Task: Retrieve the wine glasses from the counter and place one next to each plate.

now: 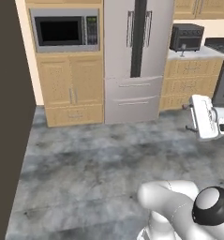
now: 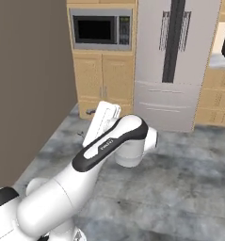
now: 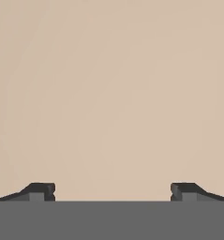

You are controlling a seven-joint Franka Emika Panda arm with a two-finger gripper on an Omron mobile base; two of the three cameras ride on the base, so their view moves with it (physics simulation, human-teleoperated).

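We face the refrigerator (image 1: 134,56) and microwave (image 1: 64,30), our gripper (image 3: 112,191) spread wide with nothing in it. No wine glasses in sight; we judge the next step is driving to find them.

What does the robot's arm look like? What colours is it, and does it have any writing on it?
The smooth, rounded white arm has glossy tube-like segments. A long black band with small pale lettering, too small to read, runs along one segment. One round joint ends in a black cap with a grey centre. The boxy white hand ends in the gripper, with two small dark finger tips as jaws. No cables show.
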